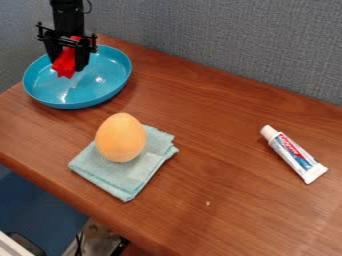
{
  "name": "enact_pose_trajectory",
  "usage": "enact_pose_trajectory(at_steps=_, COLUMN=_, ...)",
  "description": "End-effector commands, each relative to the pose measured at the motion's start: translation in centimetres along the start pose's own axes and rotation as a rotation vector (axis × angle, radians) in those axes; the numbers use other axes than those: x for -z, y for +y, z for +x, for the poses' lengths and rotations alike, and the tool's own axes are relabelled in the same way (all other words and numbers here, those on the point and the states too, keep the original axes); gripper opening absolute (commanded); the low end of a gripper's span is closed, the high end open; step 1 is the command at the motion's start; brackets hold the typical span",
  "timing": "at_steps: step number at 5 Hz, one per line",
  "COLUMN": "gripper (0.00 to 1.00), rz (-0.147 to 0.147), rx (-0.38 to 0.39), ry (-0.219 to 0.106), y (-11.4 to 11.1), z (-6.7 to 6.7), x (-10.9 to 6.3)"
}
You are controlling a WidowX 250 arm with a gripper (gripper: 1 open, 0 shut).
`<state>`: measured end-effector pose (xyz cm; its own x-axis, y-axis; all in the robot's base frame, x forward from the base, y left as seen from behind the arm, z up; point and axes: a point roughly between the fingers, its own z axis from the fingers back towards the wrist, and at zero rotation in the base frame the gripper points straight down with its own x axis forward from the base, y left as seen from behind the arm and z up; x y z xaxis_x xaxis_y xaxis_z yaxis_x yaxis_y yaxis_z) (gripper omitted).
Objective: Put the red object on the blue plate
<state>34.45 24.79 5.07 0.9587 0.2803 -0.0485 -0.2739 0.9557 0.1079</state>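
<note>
The blue plate [94, 92] sits at the table's far left corner. Over its back half my gripper [66, 62] points straight down, shut on the red object [63, 61], a long, irregular red thing held between the black fingers. The object hangs low inside the plate's rim; whether its lower end touches the plate I cannot tell.
An orange egg-shaped object [120, 137] rests on a pale teal folded cloth [120, 165] near the front edge. A toothpaste tube [293, 152] lies at the right. A grey wall runs behind the wooden table [214, 110].
</note>
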Motion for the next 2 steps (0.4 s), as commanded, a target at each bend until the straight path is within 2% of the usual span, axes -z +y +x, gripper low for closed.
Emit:
enact_pose_trajectory(at_steps=1, gripper=0.00, rz=0.018, rx=-0.002, ry=-0.055, y=0.33, z=0.31, x=-2.06)
enact_pose_trajectory(at_steps=2, gripper=0.00, rz=0.014, rx=0.003, ry=-0.060, y=0.15, z=0.32, x=-2.17)
